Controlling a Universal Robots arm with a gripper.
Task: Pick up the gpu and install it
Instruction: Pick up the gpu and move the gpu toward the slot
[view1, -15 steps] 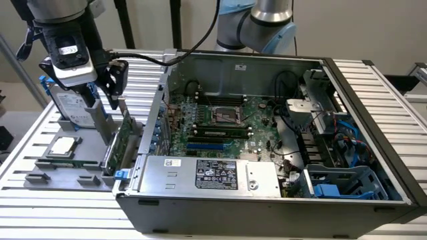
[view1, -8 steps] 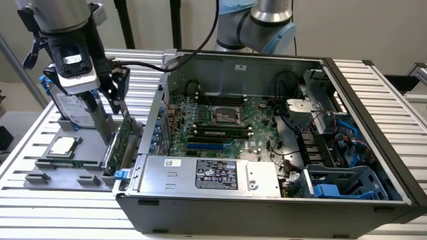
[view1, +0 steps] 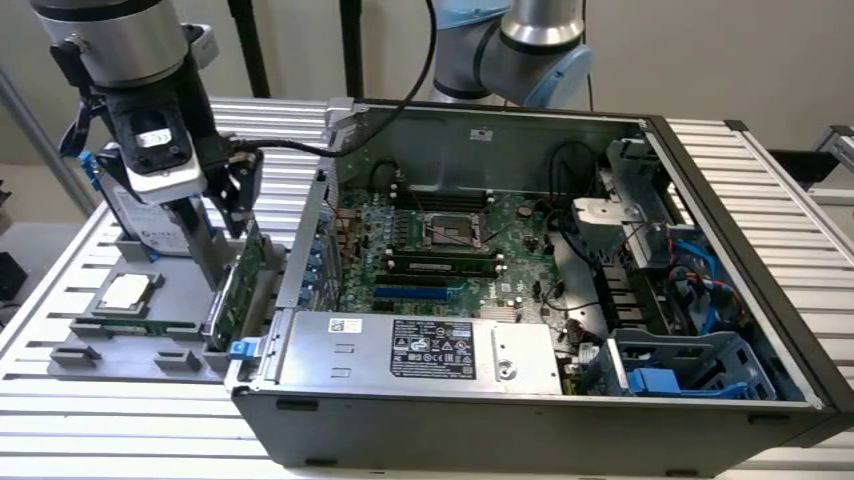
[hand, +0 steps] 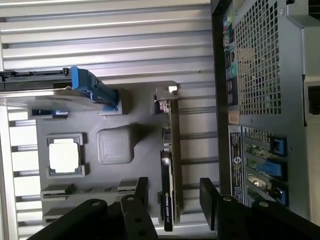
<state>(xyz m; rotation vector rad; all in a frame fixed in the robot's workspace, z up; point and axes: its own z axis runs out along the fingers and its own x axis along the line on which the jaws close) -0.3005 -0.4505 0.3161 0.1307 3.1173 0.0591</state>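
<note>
Black gripper (hand: 175, 192), jaws apart, lined up over upright gpu (hand: 171, 150) in grey holder (hand: 140, 125), exterior view's left of case (view1: 534, 430). Risks off-centre closing, tilting card, snagging holder slot.

Silver arm (view1: 537, 20) (pale-blue caps (view1: 577, 68)), black gripper (hand: 175, 197)

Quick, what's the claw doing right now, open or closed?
Claw: open, a finger on either side of the gpu, not gripping it.
</note>
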